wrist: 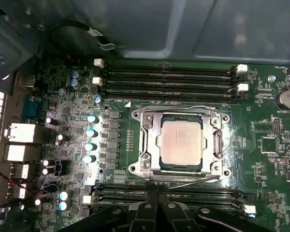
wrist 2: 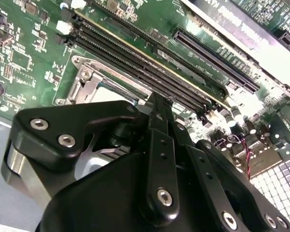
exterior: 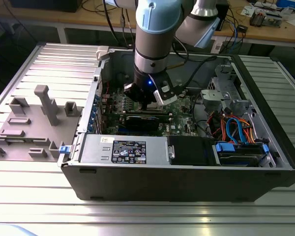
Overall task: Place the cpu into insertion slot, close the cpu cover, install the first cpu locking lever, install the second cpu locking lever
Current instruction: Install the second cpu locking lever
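In the first wrist view the cpu point(wrist: 181, 141), a pale silver square, sits in the insertion slot point(wrist: 135, 116) on the green motherboard point(wrist: 261, 125). The cpu cover point(wrist: 152, 140) lies down around it as a grey metal frame. One thin wire lever point(wrist: 183, 107) runs along the socket's edge by the memory slots. A second lever point(wrist: 193, 182) slants along the opposite edge, close to my gripper point(wrist: 157, 195). The gripper is shut with nothing visibly held. It hangs just over the socket point(wrist 2: 87, 77) in the second wrist view, fingertips point(wrist 2: 157, 104) together. In the exterior view the gripper point(exterior: 146, 104) is low inside the case.
Long black memory slots point(wrist: 169, 77) flank the socket on two sides. A black card point(exterior: 147, 120) lies across the board near the gripper. The open case's walls point(exterior: 187, 172) surround the board, with blue and orange cables point(exterior: 231, 130) on the exterior view's right. A grey fixture point(exterior: 44, 105) stands outside.
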`<state>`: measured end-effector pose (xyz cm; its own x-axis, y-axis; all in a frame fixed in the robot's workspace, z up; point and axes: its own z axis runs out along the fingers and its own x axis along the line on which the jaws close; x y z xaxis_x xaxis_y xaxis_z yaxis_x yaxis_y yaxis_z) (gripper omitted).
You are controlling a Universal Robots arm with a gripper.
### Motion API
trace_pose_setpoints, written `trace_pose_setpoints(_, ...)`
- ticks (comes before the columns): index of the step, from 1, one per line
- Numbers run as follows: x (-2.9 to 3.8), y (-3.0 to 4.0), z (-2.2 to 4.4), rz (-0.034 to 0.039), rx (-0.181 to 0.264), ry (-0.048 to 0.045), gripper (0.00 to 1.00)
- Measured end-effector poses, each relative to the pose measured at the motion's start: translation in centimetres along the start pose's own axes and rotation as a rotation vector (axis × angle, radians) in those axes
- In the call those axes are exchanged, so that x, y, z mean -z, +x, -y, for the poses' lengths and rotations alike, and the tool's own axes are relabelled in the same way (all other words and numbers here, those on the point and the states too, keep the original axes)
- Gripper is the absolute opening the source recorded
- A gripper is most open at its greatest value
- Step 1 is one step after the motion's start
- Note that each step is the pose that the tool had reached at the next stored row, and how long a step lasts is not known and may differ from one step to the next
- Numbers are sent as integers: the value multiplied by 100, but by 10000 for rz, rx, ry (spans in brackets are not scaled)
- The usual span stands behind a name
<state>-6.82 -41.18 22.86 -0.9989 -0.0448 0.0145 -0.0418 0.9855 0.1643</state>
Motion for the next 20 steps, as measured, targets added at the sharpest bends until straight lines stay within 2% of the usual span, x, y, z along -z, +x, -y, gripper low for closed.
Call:
trace_pose_setpoints(6, 1, 4, 40, 0, 1, -4, 11)
trace_pose_setpoints(10, -14, 45, 56, 3, 3, -108, 11)
trace_pose_setpoints(12, -25, 47, 60, 10, 6, -240, 11)
trace_pose_setpoints(14, -32, 51, 66, 26, 14, -633, 11)
trace_pose_setpoints(16, -41, 52, 83, 29, 15, -693, 11)
trace_pose_setpoints(20, -36, 54, 132, 29, 16, -700, 11)
